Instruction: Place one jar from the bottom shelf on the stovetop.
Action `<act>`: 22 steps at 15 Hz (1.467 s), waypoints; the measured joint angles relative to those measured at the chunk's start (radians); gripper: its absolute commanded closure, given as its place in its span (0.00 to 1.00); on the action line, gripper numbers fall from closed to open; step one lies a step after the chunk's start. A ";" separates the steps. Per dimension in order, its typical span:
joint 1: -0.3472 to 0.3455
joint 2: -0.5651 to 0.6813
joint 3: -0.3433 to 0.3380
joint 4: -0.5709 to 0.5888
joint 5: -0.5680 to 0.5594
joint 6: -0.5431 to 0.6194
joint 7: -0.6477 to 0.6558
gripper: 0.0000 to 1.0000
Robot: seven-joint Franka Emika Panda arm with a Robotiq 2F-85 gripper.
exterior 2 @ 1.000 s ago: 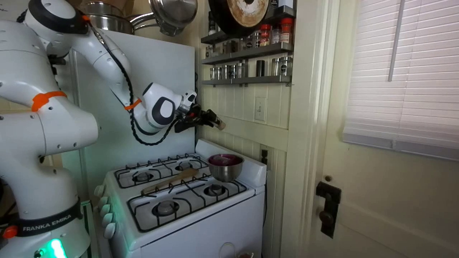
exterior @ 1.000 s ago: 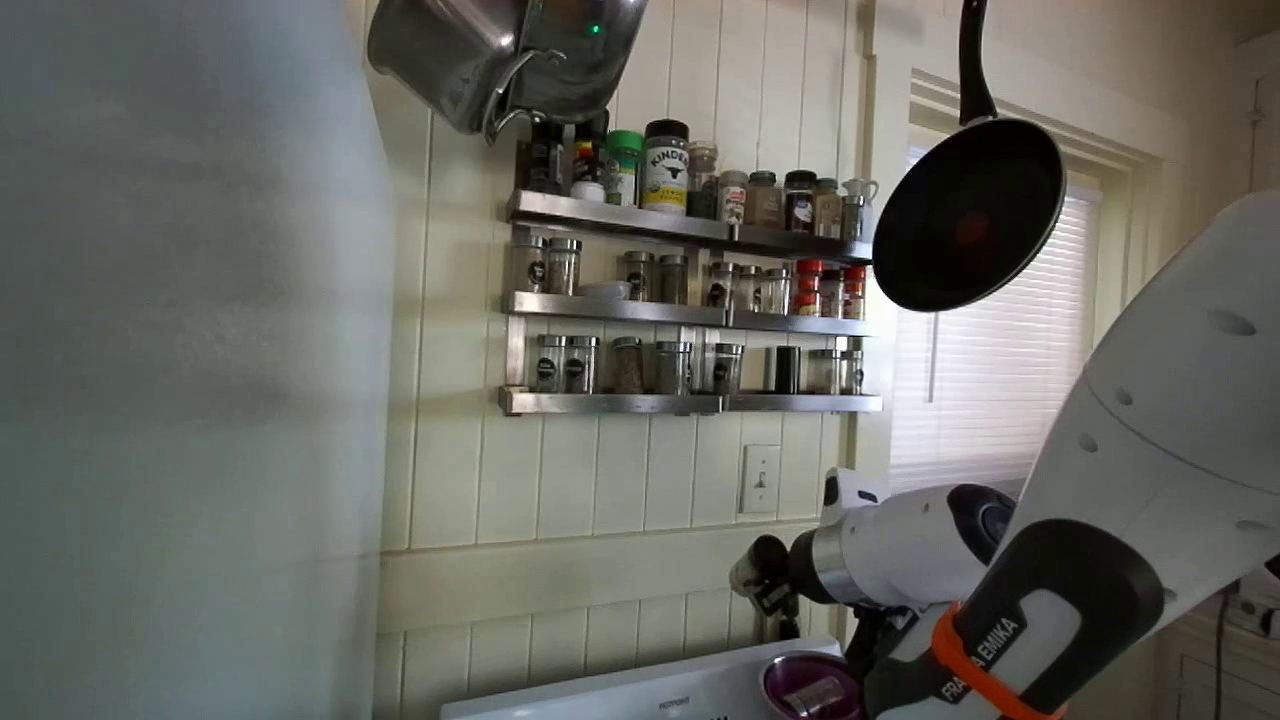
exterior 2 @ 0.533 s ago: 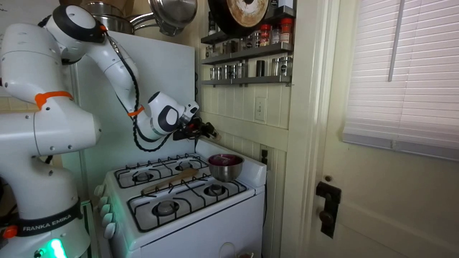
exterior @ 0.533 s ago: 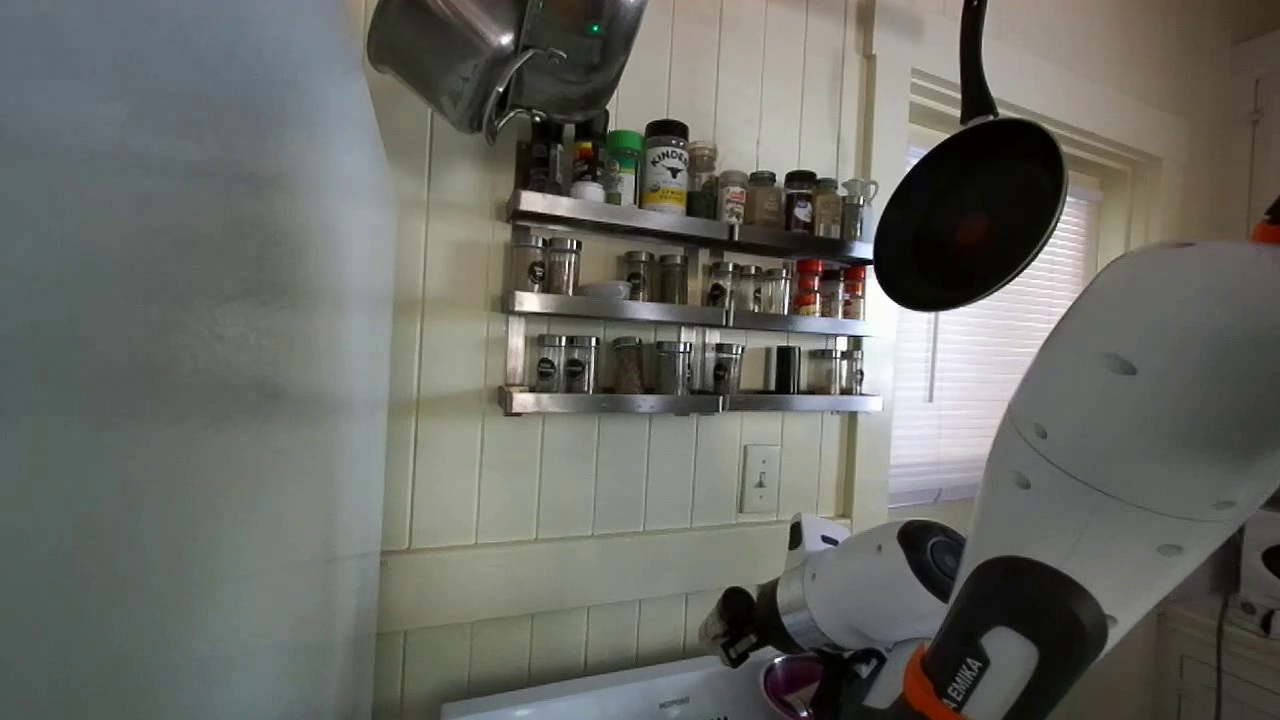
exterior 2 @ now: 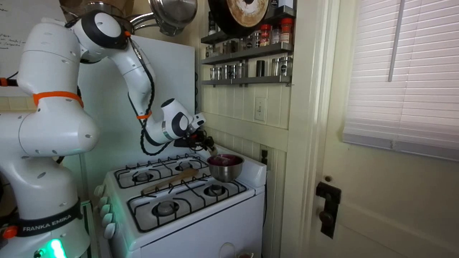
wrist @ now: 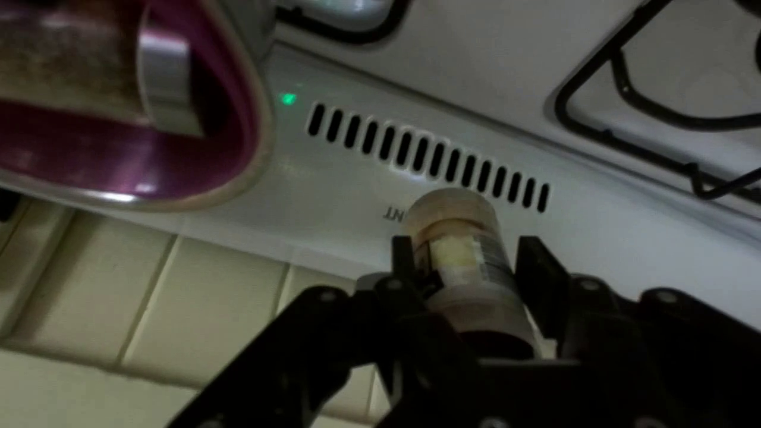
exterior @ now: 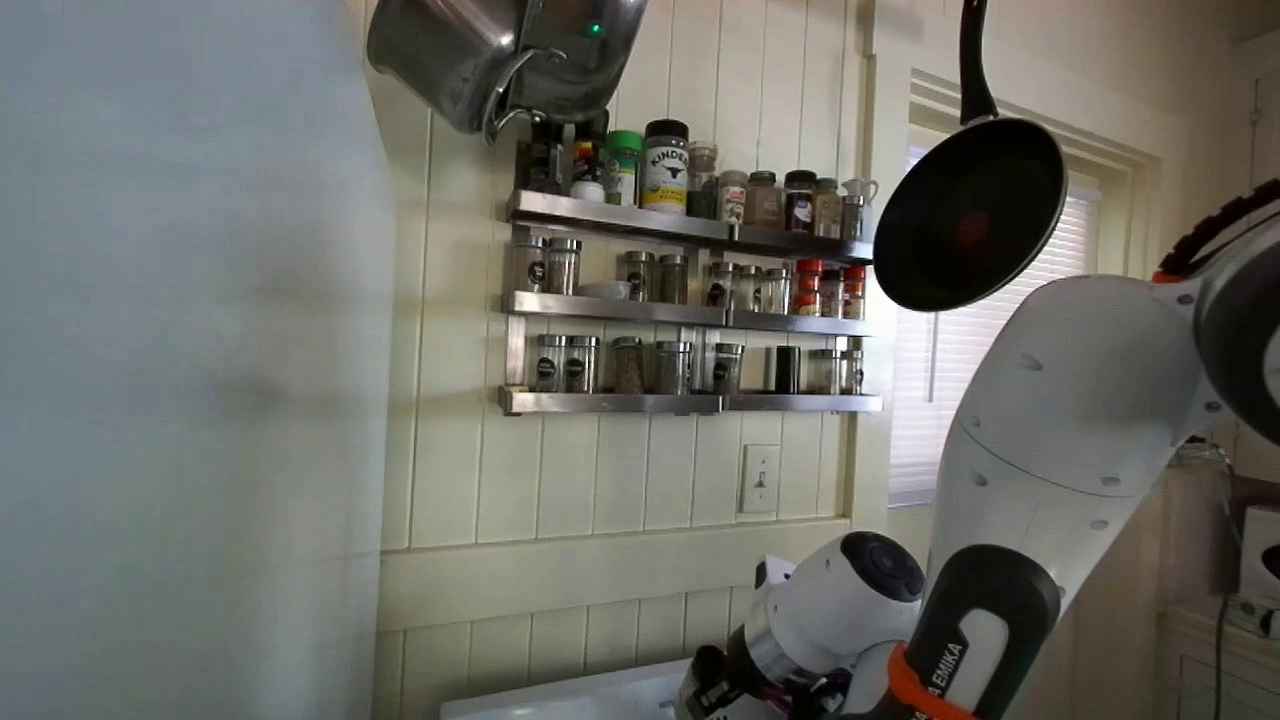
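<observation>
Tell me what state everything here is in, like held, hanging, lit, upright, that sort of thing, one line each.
Hand: closed on a jar.
That jar: tilted, not set down.
Bowl: upright on the stovetop, second jar lying inside.
Burners: no flame visible.
Wooden utensil: lying on the stovetop.
Bottom-shelf jars: standing upright.
Frying pan: hanging.
Blind: lowered.
Base light: green, lit.
Light switch: too small to tell.

Both exterior views look across from well back at the same spice rack [exterior: 640, 311]; the wrist view peers down past the pincer [wrist: 467, 252], close above the stovetop [wrist: 508, 68].
</observation>
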State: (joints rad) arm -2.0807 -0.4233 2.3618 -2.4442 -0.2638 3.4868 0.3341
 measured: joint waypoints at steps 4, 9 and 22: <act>-0.274 0.015 0.262 0.045 -0.117 -0.085 0.068 0.78; -0.299 0.011 0.253 0.026 -0.387 -0.100 0.322 0.78; -0.371 0.021 0.239 0.060 -0.693 -0.144 0.559 0.78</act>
State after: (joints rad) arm -2.4517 -0.4022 2.6009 -2.3842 -0.9568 3.3423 0.8936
